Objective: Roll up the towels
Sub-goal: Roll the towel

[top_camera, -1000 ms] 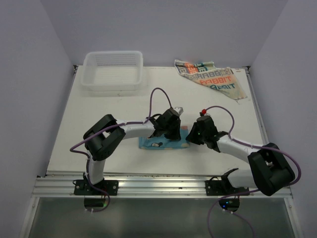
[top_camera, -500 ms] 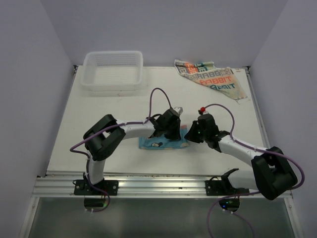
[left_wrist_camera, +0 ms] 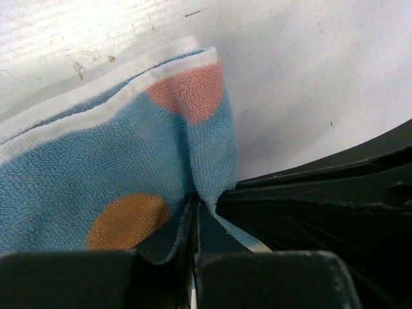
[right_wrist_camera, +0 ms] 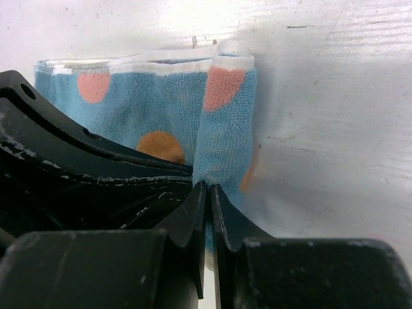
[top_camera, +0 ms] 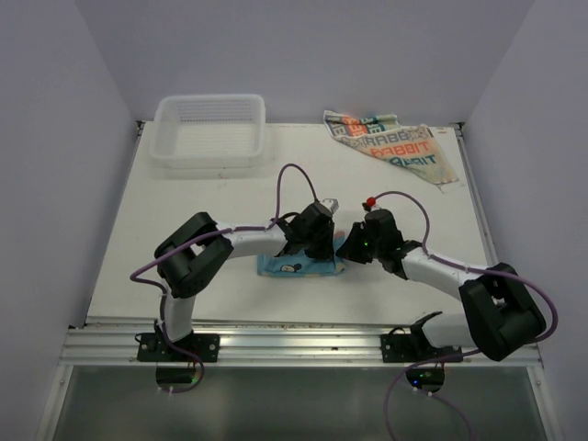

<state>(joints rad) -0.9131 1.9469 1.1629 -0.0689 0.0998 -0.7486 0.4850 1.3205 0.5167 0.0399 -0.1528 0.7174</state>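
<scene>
Currently, both end effectors are engaged on the light blue terry towel (top_camera: 303, 268), which carries salmon and orange dots and a white edge band. This towel lies folded into a narrow strip on the white table (top_camera: 184, 202), near the middle of its front half.

The left gripper (left_wrist_camera: 195, 215) is fully closed, its fingers pinching a raised fold of the blue cloth towards the right end of the strip. The right gripper (right_wrist_camera: 207, 193) is closed to a thin slit, with an upright pleat of the same towel clamped between its fingers. The two grippers stand just beside each other, and each one's black body fills part of the other's wrist view.

The cream printed towel with orange and teal lettering (top_camera: 393, 147) lies rumpled at the far right of the table, well apart from both arms. The white slatted plastic basket (top_camera: 209, 161) sits at the far left.
</scene>
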